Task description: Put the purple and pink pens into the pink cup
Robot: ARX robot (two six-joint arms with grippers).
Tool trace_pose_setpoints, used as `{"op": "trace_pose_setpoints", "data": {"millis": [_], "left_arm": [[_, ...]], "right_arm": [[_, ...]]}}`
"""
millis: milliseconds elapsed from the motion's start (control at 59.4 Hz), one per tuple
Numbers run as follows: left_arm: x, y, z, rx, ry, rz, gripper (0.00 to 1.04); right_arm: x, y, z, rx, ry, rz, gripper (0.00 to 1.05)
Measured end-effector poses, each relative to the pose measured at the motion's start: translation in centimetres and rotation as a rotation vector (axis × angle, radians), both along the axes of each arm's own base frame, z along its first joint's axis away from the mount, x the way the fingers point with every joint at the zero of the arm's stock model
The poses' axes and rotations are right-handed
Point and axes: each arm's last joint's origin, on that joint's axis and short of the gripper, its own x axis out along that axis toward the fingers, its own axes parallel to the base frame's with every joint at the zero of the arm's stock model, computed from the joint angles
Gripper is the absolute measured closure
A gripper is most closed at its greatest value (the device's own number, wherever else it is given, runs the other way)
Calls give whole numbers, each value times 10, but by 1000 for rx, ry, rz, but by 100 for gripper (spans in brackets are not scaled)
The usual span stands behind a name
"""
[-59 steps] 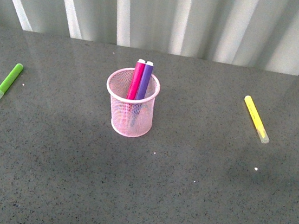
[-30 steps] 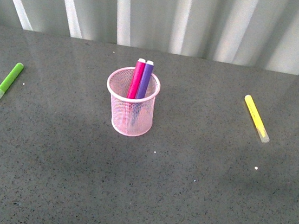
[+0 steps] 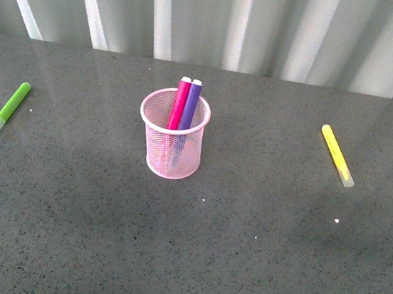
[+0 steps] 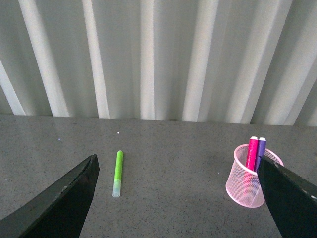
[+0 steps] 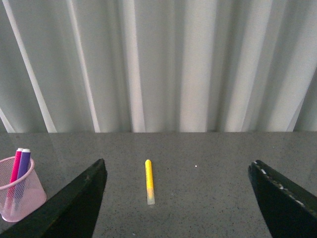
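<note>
The pink cup (image 3: 172,147) stands upright on the grey table, left of centre in the front view. The magenta-pink pen (image 3: 179,105) and the purple pen (image 3: 191,106) stand side by side inside it, tops above the rim. The cup (image 4: 246,184) with both pens also shows in the left wrist view, and in the right wrist view (image 5: 20,196). My left gripper (image 4: 181,198) is open and empty, well back from the cup. My right gripper (image 5: 178,198) is open and empty. Neither arm shows in the front view.
A lime-green marker (image 3: 7,110) lies at the far left of the table; it also shows in the left wrist view (image 4: 118,173). A yellow marker (image 3: 337,156) lies at the right, also in the right wrist view (image 5: 149,181). A white corrugated wall (image 3: 226,21) stands behind the table.
</note>
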Motion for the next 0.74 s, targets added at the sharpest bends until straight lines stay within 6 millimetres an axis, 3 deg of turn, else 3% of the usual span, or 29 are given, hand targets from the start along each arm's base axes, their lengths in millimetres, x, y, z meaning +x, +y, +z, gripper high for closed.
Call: {"op": "trace_pose_setpoints", "data": {"millis": [34,740], "left_arm": [[0,0,0,0,0,0,7],[0,0,0,0,0,0,7]], "right_arm": [[0,0,0,1,0,0,5],[0,0,0,1,0,0,7]]}}
